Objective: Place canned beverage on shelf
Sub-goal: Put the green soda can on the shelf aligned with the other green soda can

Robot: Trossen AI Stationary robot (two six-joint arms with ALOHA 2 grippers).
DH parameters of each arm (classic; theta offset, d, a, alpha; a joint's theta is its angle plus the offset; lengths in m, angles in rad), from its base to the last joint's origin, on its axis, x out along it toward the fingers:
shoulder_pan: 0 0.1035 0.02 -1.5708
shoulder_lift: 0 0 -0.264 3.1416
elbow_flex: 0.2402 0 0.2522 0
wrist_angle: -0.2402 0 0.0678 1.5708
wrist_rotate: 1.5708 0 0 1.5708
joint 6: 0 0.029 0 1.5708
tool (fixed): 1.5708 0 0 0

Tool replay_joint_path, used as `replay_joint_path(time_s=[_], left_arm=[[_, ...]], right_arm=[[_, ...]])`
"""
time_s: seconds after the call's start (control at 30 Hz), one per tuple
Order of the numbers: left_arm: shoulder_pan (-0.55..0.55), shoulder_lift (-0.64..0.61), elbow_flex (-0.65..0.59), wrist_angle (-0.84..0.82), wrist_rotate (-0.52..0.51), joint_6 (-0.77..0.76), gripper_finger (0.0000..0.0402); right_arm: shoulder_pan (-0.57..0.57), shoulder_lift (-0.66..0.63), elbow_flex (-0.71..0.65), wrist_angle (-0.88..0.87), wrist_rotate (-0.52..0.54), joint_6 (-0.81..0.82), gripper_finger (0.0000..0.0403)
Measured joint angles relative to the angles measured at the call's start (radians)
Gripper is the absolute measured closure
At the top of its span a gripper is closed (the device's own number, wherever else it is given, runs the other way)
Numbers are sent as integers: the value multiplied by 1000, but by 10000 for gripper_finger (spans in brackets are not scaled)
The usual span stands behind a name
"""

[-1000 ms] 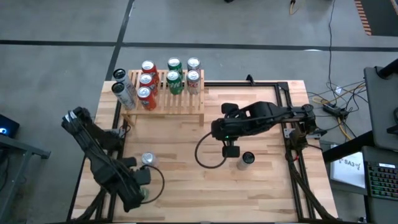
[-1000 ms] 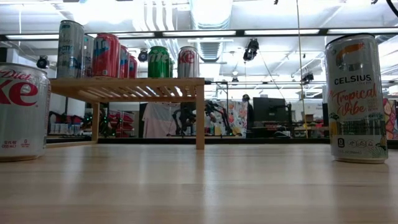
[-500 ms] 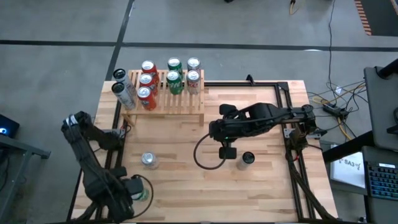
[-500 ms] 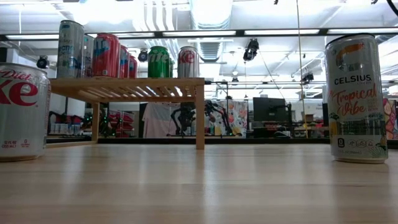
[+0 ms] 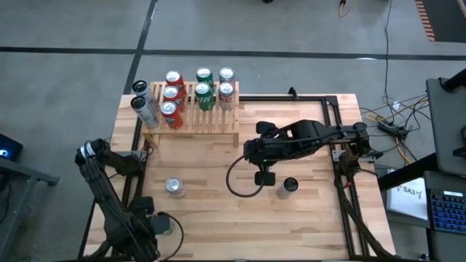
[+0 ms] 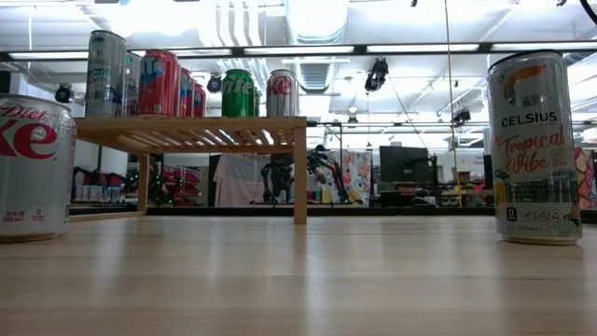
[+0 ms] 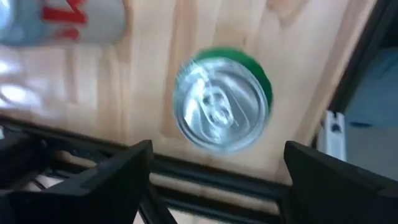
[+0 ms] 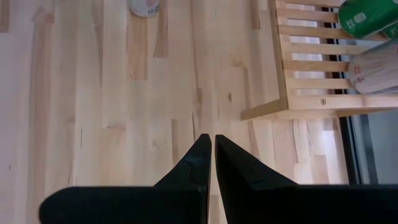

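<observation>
Green can (image 7: 221, 106) is borne by the table (image 5: 306, 215), near the table's lower-left corner in the high view. It is stood upright, so that its long axis is vertical and its lid is turned toward the left wrist camera.

At the upper left of the table the shelf (image 5: 196, 122) is set, well apart from that can. Its back rows are filled with upright cans (image 5: 205, 91), while bare slats are left along its front edge, where room for one more is judged to remain.

The left arm is folded at the lower left of the high view, and the left gripper (image 7: 217, 149) is held just beside the green can. Its fingers (image 7: 134, 165) are spread wide and nothing is grasped; the can is seen in line with the gap between them but untouched. This arm is much the nearer, so the pick-up is judged to fall to it, by a straight reach around the can's side.

The right gripper (image 8: 208, 140) is hung over mid-table, clenched on nothing.

A silver can (image 5: 173, 187) and a tall can (image 5: 290, 185) are also stood on the table.
</observation>
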Motion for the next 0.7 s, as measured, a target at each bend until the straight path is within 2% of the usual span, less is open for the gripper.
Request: replay_joint_path(time_s=[0.2,0.7], left_arm=[[0,-4,0,-8,-83,16,47],[0,4,-11,30,-130,-11,47]], right_arm=[[0,0,0,0,0,12,390],[0,0,0,0,0,11,390]])
